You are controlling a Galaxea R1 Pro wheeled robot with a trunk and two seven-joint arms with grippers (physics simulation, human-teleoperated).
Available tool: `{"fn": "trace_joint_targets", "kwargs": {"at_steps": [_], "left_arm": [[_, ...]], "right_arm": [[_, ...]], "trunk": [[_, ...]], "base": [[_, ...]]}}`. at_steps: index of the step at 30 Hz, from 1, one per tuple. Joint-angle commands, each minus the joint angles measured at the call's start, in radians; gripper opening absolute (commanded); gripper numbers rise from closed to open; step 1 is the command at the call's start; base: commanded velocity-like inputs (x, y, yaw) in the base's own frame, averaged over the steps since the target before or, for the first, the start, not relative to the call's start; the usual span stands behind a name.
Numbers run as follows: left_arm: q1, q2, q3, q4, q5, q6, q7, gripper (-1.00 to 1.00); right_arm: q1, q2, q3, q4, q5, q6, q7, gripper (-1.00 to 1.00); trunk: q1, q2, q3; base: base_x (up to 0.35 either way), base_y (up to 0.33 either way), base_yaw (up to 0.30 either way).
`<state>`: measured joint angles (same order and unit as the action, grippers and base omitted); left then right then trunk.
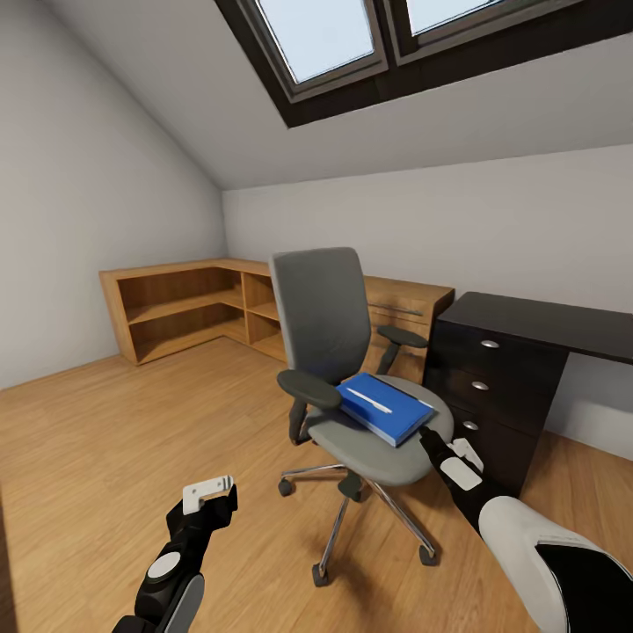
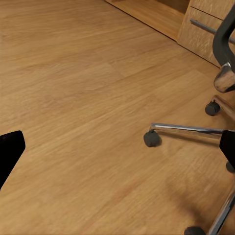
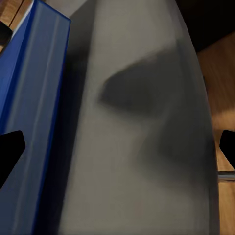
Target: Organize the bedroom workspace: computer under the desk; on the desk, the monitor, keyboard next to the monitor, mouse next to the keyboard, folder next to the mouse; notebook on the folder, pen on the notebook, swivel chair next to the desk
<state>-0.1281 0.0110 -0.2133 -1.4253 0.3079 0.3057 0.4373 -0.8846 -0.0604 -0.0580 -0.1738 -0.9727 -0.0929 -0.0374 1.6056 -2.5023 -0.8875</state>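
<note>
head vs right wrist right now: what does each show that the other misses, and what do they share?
Head only: the whole swivel chair with backrest, armrests and chrome base, the pen lying on the folder, the black desk with its drawers, the wooden shelving, the skylight, and the left pincer low over the floor.

Right wrist only: a close look down the folder's side edge, with a dark shadow on the grey seat cushion.

Both: the blue folder, the chair seat, wood floor, and the right pincer, open by the seat's edge.
</note>
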Motion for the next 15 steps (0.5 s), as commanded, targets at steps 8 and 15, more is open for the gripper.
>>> {"fn": "trace_joint_targets", "kwargs": {"at_steps": [8,15], "left_arm": [[-0.001,0.001,-0.003,-0.001,0.008,0.003,0.009,1.00],[-0.001,0.001,-0.003,-0.001,0.008,0.003,0.009,1.00]], "right_arm": [[0.000,0.003,-0.003,0.001,0.000,-0.001,-0.001,1.00],[0.000,0.006,-0.002,0.005,0.000,-0.001,-0.001,1.00]], "trunk": [[0.000,0.000,-0.001],[0.000,0.000,-0.001]], "base": [[-0.225,0.000,0.000],[-0.231,0.000,0.000]]}}
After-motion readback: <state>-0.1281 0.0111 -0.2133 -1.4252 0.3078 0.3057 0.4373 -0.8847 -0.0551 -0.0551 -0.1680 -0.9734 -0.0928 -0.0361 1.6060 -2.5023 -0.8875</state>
